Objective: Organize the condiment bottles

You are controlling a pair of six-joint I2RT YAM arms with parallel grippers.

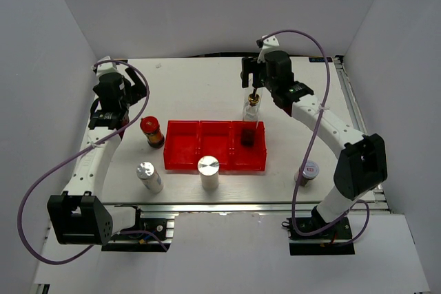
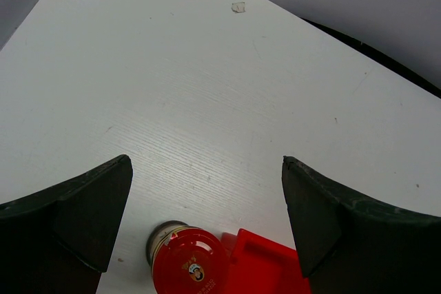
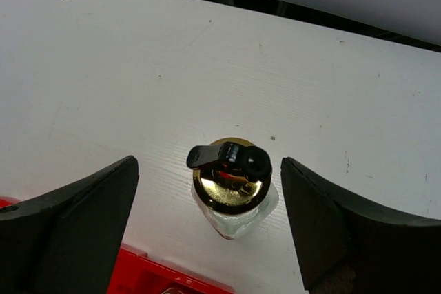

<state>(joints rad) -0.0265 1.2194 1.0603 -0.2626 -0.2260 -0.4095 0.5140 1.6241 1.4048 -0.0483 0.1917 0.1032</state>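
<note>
Right of centre in the overhead view, the right gripper hung open directly above an upright glass bottle, which stood just past the red tray, at its upper right edge.

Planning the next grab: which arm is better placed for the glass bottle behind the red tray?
Right. The right pincer, open, hangs over the glass bottle; the left pincer hovers by the red-lidded jar.

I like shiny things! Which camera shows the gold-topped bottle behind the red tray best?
The right wrist view: the bottle sits close and centred, gold spout clear. The top view shows it small, just behind the red tray. The left wrist view misses it.
</note>
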